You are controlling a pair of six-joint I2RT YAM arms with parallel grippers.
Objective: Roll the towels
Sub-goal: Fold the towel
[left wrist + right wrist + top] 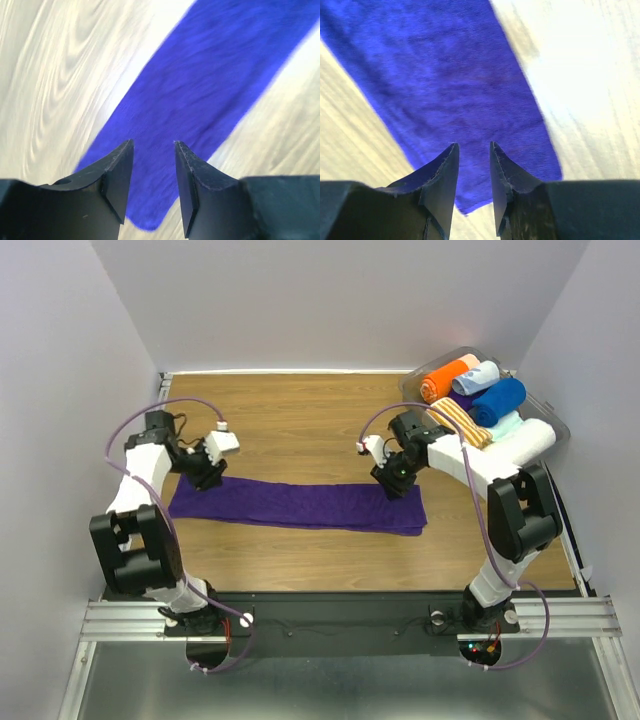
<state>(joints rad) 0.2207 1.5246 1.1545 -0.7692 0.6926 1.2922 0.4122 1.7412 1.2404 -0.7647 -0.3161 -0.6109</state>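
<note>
- Wood-grain table (300, 410) inside a white-walled enclosure carries the whole job.
- Jaws of the left gripper (154, 143) stand apart with a clear gap and nothing pinched between them. The tips hang over the left short end of the dark purple towel (300, 505).
- Jaws of the right gripper (473, 145) are parted too, a little narrower, and also empty. They sit over the towel's right short end.
- From each pair of fingers the cloth runs away toward the other arm. It lies flat and unrolled as one long strip, its long axis left to right, roughly parallel to the near edge.
- Neither arm looks nearer, since each has its own end. A roll would likely have to start at a short end and travel along that axis.
- Well apart at the far right, a clear bin (560, 427) holds rolls, among them the royal blue towel (497, 400).
</note>
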